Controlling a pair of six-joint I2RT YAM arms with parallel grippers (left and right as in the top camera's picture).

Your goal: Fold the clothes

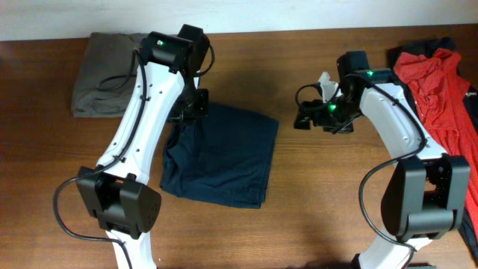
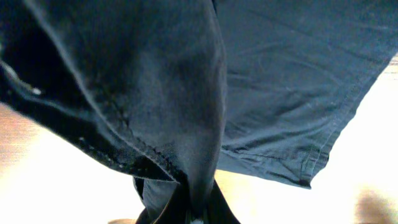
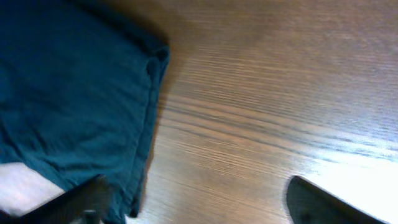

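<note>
left gripper (image 1: 191, 112): pinching the navy garment (image 1: 224, 161) edge, guessing to fold it over
right gripper (image 1: 305, 118): wide open, empty, mid-right

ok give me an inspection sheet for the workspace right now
surface: wooden table, navy cloth between the arms
job's things: navy cloth partly folded at centre; olive cloth looks folded, back left; red cloth heaped on dark clothes, back right
clutter: nothing seen
hands: left hand shut on the navy cloth's edge; right hand open, empty, over bare wood
cables: black cable looped by left base; second cable along right arm
surroundings: pale wall behind table
</note>
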